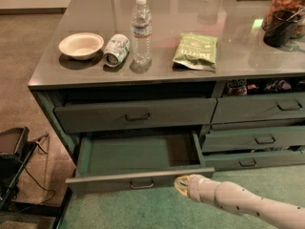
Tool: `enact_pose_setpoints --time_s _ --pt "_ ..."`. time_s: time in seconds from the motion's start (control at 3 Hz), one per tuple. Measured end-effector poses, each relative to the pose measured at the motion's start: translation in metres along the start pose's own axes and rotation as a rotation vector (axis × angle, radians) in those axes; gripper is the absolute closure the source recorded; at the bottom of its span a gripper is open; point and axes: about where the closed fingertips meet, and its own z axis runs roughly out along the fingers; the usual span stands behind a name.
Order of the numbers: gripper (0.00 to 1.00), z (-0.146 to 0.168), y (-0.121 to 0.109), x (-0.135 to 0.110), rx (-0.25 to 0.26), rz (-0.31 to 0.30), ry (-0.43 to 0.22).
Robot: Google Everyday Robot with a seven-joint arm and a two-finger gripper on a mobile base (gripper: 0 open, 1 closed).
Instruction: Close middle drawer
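Middle drawer (pixel 138 156) is standing open, gripper (pixel 183 184) sitting at its right front corner.
Pushing off-centre is risking skewing and jamming; gripper is shut.

Free floor (pixel 138 210): gripper (pixel 183 182) @ mid drawer (pixel 119 180)

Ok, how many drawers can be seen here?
5. Two wide at left: the taller upper drawer and the open middle drawer, the gripper at its front edge. Three narrower drawers stacked at right. More may be hidden.
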Motion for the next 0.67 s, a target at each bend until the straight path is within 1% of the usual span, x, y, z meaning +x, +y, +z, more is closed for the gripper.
enact_pose_setpoints --time_s 0.33,0.67 --pt "1.0 0.01 -0.021 0.001 0.048 -0.027 -0.003" --pt "1.0 0.022 -0.045 0.0 0.074 -0.044 -0.006"
